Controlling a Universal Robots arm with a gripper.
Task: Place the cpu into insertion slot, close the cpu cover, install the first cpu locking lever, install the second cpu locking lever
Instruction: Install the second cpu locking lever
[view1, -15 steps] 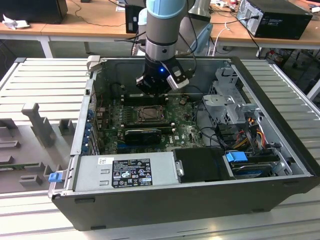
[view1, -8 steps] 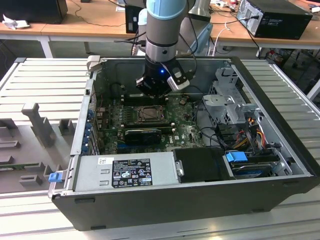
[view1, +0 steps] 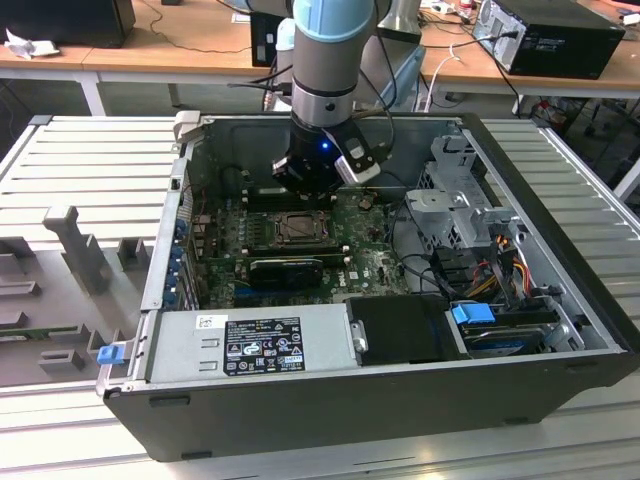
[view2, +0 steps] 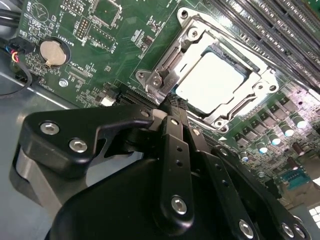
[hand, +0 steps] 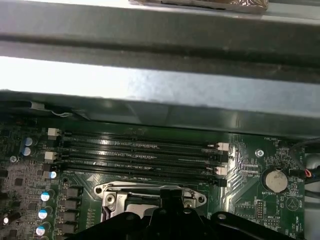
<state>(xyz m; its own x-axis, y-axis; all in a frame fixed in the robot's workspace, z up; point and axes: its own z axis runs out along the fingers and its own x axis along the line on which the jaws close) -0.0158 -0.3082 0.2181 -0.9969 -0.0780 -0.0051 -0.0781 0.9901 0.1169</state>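
The cpu (view2: 215, 82) lies flat in the insertion slot (view1: 298, 228), its pale metal face showing through the window of the cpu cover (view2: 169, 59). The cover lies down over the socket. My gripper (view2: 172, 102) has its black fingers (view2: 175, 145) pressed together, and their tip is at the socket's edge by a corner of the metal frame. I cannot tell whether a lever is touched. In the exterior view the gripper (view1: 305, 185) hangs just behind the socket inside the open computer case. The first wrist view shows the socket frame (hand: 150, 189) right above the fingertips (hand: 172, 200).
Long black memory slots (hand: 140, 150) run beside the socket toward the case wall (hand: 150, 95). A coin battery (view2: 53, 52) sits on the green board. The power supply (view1: 260, 345), a drive cage (view1: 455, 200) and bundled cables (view1: 500, 260) crowd the case.
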